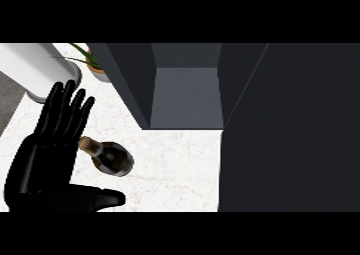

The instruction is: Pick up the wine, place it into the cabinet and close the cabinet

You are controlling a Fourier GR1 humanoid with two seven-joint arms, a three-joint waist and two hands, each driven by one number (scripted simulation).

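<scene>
Fingers [65, 107] of the left hand [39, 164] are held straight, nothing grasped; the wine [114, 159] just right of them is not yet lifted, the cabinet [186, 94] beyond them unclosed.

The left hand [46, 154] is black all over, smooth and slightly glossy, with faint grey highlights along its edges. Its palm [35, 177] is a broad, flat slab, wider toward the wrist end. The fingers [65, 107] are long and slim, built of short rounded segments, with blunt rounded tips. The thumb [101, 198] is shorter and thicker, a stubby rounded block of the same black, with a soft sheen on its upper face
</scene>
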